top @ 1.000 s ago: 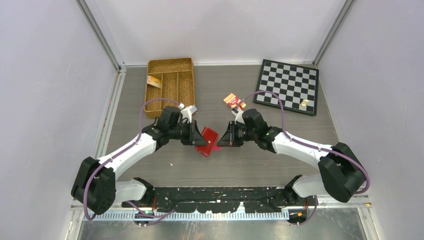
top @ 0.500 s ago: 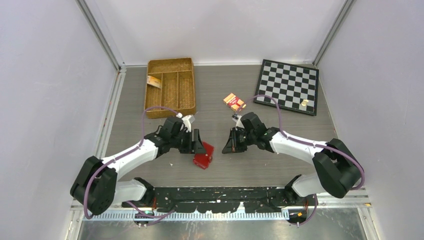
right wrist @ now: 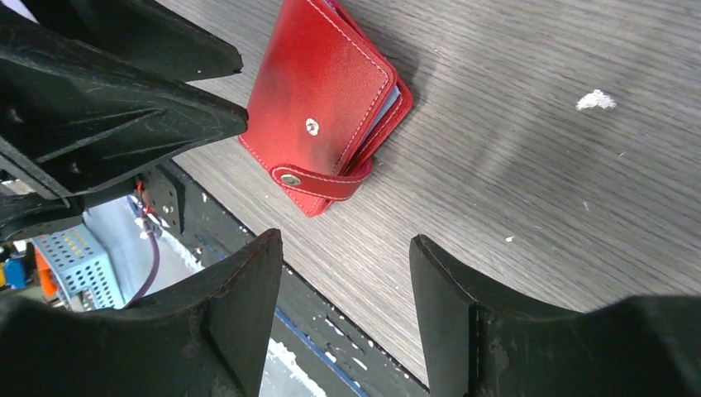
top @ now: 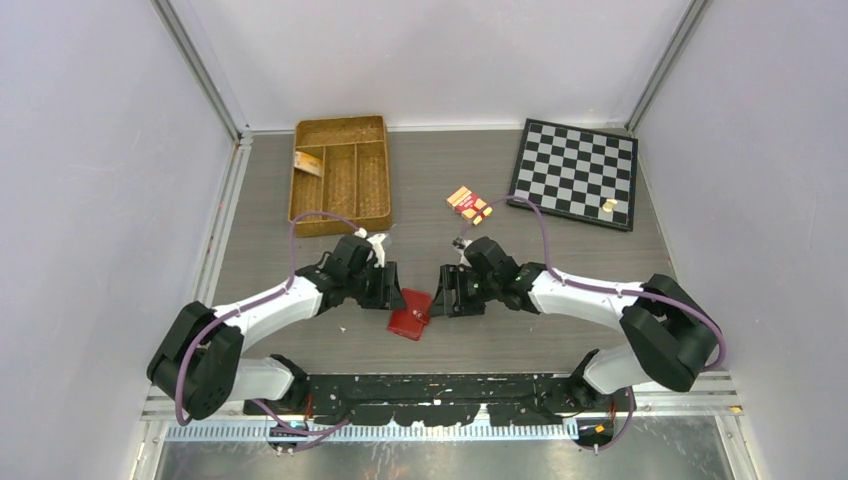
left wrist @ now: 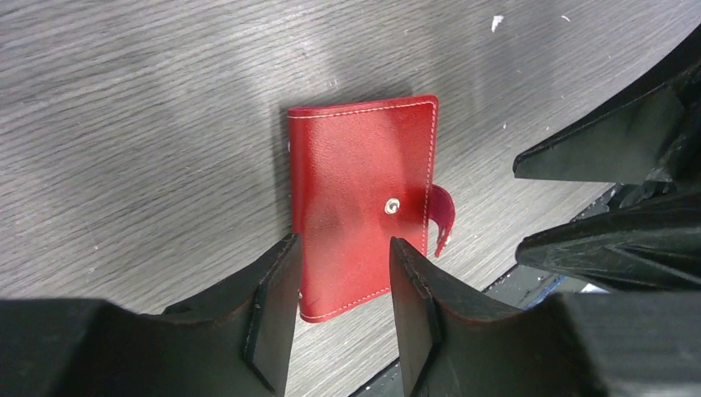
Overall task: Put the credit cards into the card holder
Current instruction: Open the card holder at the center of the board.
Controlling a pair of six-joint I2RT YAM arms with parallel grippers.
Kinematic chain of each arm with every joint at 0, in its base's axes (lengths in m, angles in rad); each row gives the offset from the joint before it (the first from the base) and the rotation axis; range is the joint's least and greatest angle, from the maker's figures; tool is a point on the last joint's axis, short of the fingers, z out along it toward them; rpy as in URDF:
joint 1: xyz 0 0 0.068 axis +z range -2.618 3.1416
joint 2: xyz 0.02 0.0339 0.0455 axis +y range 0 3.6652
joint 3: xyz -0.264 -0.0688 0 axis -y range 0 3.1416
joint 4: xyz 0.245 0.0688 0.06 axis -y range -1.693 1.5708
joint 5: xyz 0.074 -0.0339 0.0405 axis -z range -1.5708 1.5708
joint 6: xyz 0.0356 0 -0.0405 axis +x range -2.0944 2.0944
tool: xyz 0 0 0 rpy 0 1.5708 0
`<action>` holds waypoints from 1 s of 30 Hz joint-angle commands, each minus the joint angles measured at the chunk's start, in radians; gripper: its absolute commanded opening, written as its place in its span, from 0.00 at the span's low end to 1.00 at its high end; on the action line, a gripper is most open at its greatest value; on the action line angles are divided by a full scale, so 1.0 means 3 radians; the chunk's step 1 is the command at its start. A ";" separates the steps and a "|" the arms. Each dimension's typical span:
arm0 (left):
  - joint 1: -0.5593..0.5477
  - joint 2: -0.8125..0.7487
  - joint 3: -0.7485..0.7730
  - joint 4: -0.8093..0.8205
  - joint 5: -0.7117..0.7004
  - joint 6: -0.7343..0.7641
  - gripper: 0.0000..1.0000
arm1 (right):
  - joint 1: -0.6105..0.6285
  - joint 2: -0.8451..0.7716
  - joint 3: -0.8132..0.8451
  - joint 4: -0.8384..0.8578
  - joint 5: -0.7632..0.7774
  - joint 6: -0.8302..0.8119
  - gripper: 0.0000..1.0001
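1. Chg vs. a sec ago: card holder [top: 410,314], then pinched up at a tilt between both claws, now lies flat on the table [top: 520,335]. Both claws have let go, and the R one has shifted slightly toward the table's front.
2. Card holder: dark red, white stitching, closed, cover side up. It sits near the table's front edge, between the two claws in the overhead view. Snap tab [right wrist: 318,184] curls round the open edge, not pressed onto the stud. Bluish sleeve edges show at the open side in the R wrist view.
3. Left gripper [left wrist: 343,248]: jaws apart at mid width and gripping nothing. It hangs just over the holder's near end. One finger is beside the spine edge and the other overlaps the cover near the stud. Contact: can't tell.
4. Right gripper [right wrist: 345,244]: jaws wide, nothing between them. It is off the holder's tab side, apart from it and facing the L claw.
5. Orange-and-red banded pack [top: 467,201]: mid-table, beyond the R claw, just beside the chessboard's near-left corner.
6. Wicker tray [top: 372,170]: far left, divided. A flat tan-orange card [top: 308,163] lies askew in its left compartment.
7. Chessboard [top: 570,165]: far right. A small tan piece [top: 608,205] sits near its right edge, too small to ID.
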State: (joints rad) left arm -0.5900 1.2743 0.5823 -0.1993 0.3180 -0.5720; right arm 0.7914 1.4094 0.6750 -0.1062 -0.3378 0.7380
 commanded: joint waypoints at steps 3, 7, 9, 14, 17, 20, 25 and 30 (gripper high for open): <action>-0.0012 0.0009 -0.0005 0.0001 -0.0164 0.0092 0.44 | 0.0183 0.0158 0.0207 0.0071 0.0532 0.0167 0.63; -0.0010 0.0014 -0.0019 0.0024 -0.0160 0.0090 0.44 | 0.0277 0.0294 0.0332 0.0035 0.0642 0.0173 0.64; -0.0012 0.0039 -0.0024 0.0031 -0.0153 0.0088 0.44 | 0.0314 0.0370 0.0402 0.0028 0.0635 0.0171 0.63; -0.0012 0.0077 -0.0053 0.0065 -0.0139 0.0084 0.44 | 0.0386 0.0489 0.0492 0.0009 0.0663 0.0167 0.63; -0.0010 0.0073 -0.0064 0.0071 -0.0139 0.0086 0.45 | 0.0408 0.0561 0.0521 0.0052 0.0571 0.0164 0.63; -0.0012 0.0069 -0.0076 0.0073 -0.0134 0.0082 0.46 | 0.0441 0.0620 0.0556 0.0050 0.0543 0.0182 0.63; -0.0012 0.0061 -0.0090 0.0075 -0.0136 0.0084 0.50 | 0.0465 0.0718 0.0619 -0.0079 0.0608 0.0192 0.63; -0.0012 0.0050 -0.0096 0.0073 -0.0135 0.0095 0.53 | 0.0471 0.0729 0.0626 -0.0096 0.0589 0.0210 0.54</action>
State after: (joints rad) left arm -0.5900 1.2949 0.5587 -0.2020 0.2863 -0.5640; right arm 0.9272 1.6279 0.8288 -0.1314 -0.1757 0.7898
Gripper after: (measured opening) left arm 0.524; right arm 0.576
